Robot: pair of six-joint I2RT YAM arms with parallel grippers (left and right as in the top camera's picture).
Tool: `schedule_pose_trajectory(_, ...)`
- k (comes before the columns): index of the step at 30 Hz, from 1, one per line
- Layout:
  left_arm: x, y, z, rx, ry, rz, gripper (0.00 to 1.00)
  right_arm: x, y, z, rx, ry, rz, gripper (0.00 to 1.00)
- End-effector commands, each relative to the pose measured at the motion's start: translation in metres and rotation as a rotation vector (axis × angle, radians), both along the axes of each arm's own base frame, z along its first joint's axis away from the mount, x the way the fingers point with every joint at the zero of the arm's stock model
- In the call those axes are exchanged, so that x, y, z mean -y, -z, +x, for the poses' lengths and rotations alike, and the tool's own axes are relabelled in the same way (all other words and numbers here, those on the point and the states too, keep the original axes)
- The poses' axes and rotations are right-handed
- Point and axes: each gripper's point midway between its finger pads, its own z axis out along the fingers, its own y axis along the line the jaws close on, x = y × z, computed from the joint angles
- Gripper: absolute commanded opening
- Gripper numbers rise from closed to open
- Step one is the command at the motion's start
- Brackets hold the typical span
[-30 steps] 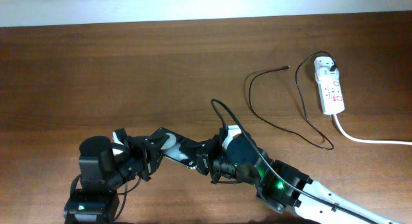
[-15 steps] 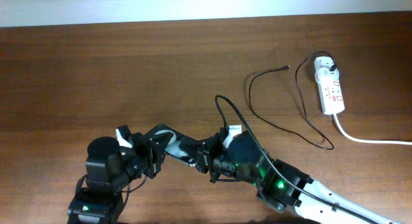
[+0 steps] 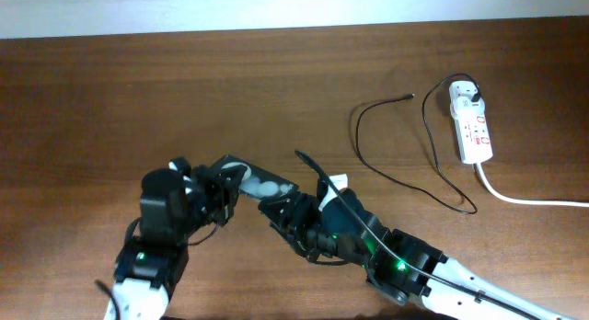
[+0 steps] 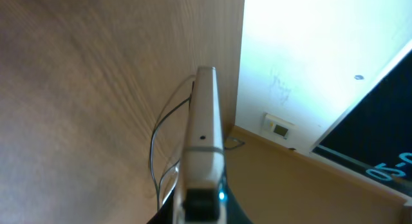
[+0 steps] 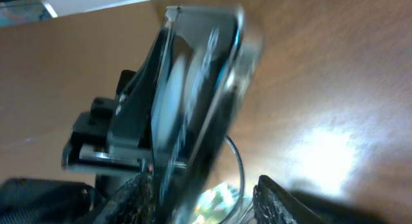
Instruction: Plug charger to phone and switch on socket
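Left tool (image 3: 224, 187): clenched on one end of the phone (image 3: 260, 185), which is held tilted off the table (image 3: 138, 99). The left wrist view shows the phone edge-on, running straight out from this tool. Right tool (image 3: 281, 214): set at the phone's other end. In the blurred right wrist view its fingers (image 5: 138, 195) stand spread, with the phone between them. Whether they press on the phone cannot be told. The phone thus spans the gap between the two tools. Charger (image 3: 391, 177): well beyond the right tool, looped on the table, with its plug tip (image 3: 409, 96) lying free. Socket (image 3: 472, 129): farthest from both tools, flat on the table. The adapter (image 3: 463, 93) sits at its far end, and a white cord (image 3: 525, 199) leaves its near end.
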Motion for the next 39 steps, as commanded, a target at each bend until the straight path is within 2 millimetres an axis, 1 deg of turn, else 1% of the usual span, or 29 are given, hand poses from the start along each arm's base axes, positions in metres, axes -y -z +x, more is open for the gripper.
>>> schedule_pose_trajectory(1, 0.007, 0.009, 0.018, 0.064, 0.083, 0.058, 0.00, 0.005, -0.007, 0.008, 0.192, -0.042, -0.102, 0.65)
schedule_pose_trajectory(2, 0.003, 0.019, 0.021, 0.059, 0.113, 0.080, 0.00, 0.006, -0.008, 0.010, 0.281, -0.083, -0.151, 0.77)
schedule_pose_trajectory(3, -0.002, 0.027, 0.022, 0.063, 0.147, 0.101, 0.00, 0.008, -0.008, 0.012, 0.322, -0.106, -0.176, 0.90)
schedule_pose_trajectory(5, -0.009, 0.033, 0.023, 0.081, 0.204, 0.113, 0.00, 0.012, -0.006, 0.015, 0.380, -0.146, -0.218, 0.99)
schedule_pose_trajectory(7, -0.013, 0.034, 0.018, 0.161, 0.328, 0.123, 0.00, 0.035, 0.016, 0.026, 0.386, -0.159, -0.351, 0.99)
schedule_pose_trajectory(8, -0.012, 0.033, 0.015, 0.189, 0.364, 0.126, 0.00, 0.047, 0.025, 0.031, 0.372, -0.156, -0.403, 0.99)
schedule_pose_trajectory(10, -0.006, 0.029, 0.010, 0.253, 0.439, 0.138, 0.00, 0.064, 0.035, 0.038, 0.324, -0.125, -0.444, 0.99)
schedule_pose_trajectory(12, -0.001, 0.026, 0.004, 0.270, 0.481, 0.114, 0.00, 0.084, 0.043, 0.047, 0.298, -0.091, -0.506, 0.99)
schedule_pose_trajectory(13, 0.001, 0.025, 0.003, 0.273, 0.490, 0.105, 0.00, 0.099, 0.046, 0.053, 0.282, -0.058, -0.566, 0.99)
schedule_pose_trajectory(14, 0.001, 0.024, 0.002, 0.274, 0.492, 0.103, 0.00, 0.107, 0.047, 0.055, 0.271, -0.037, -0.602, 0.99)
schedule_pose_trajectory(16, 0.003, 0.023, 0.001, 0.277, 0.502, 0.093, 0.00, 0.135, 0.045, 0.063, 0.227, 0.037, -0.703, 0.99)
schedule_pose_trajectory(18, 0.004, 0.022, -0.001, 0.279, 0.510, 0.086, 0.00, 0.159, 0.037, 0.069, 0.210, 0.072, -0.782, 0.99)
schedule_pose_trajectory(20, 0.004, 0.022, -0.001, 0.279, 0.510, 0.085, 0.00, 0.181, 0.032, 0.075, 0.170, 0.119, -0.817, 0.99)
schedule_pose_trajectory(22, 0.004, 0.022, -0.001, 0.279, 0.510, 0.085, 0.00, 0.199, 0.029, 0.084, 0.167, 0.151, -0.852, 0.99)
schedule_pose_trajectory(23, 0.004, 0.022, -0.001, 0.279, 0.511, 0.085, 0.00, 0.212, 0.030, 0.093, 0.149, 0.173, -0.876, 0.99)
schedule_pose_trajectory(25, 0.004, 0.022, -0.001, 0.280, 0.513, 0.082, 0.00, 0.224, 0.032, 0.101, 0.113, 0.180, -0.912, 0.99)
schedule_pose_trajectory(29, 0.004, 0.022, -0.001, 0.279, 0.513, 0.082, 0.00, 0.248, 0.038, 0.136, 0.008, 0.183, -1.026, 0.99)
schedule_pose_trajectory(30, 0.004, 0.022, -0.001, 0.279, 0.513, 0.082, 0.00, 0.254, 0.042, 0.156, -0.021, 0.180, -1.070, 0.99)
schedule_pose_trajectory(31, 0.004, 0.022, -0.001, 0.279, 0.513, 0.082, 0.00, 0.256, 0.046, 0.174, -0.028, 0.163, -1.087, 0.99)
schedule_pose_trajectory(34, 0.004, 0.022, -0.001, 0.280, 0.513, 0.083, 0.00, 0.265, 0.052, 0.217, -0.043, 0.188, -1.100, 0.99)
schedule_pose_trajectory(35, 0.004, 0.022, -0.001, 0.279, 0.512, 0.083, 0.00, 0.268, 0.055, 0.231, -0.042, 0.205, -1.097, 0.98)
schedule_pose_trajectory(36, 0.004, 0.022, -0.001, 0.279, 0.510, 0.085, 0.00, 0.272, 0.061, 0.245, -0.039, 0.224, -1.093, 0.90)
schedule_pose_trajectory(38, 0.003, 0.023, 0.000, 0.276, 0.504, 0.091, 0.00, 0.275, 0.081, 0.272, -0.025, 0.267, -1.078, 0.80)
schedule_pose_trajectory(39, 0.003, 0.023, 0.001, 0.276, 0.502, 0.093, 0.00, 0.274, 0.089, 0.279, -0.017, 0.272, -1.075, 0.78)
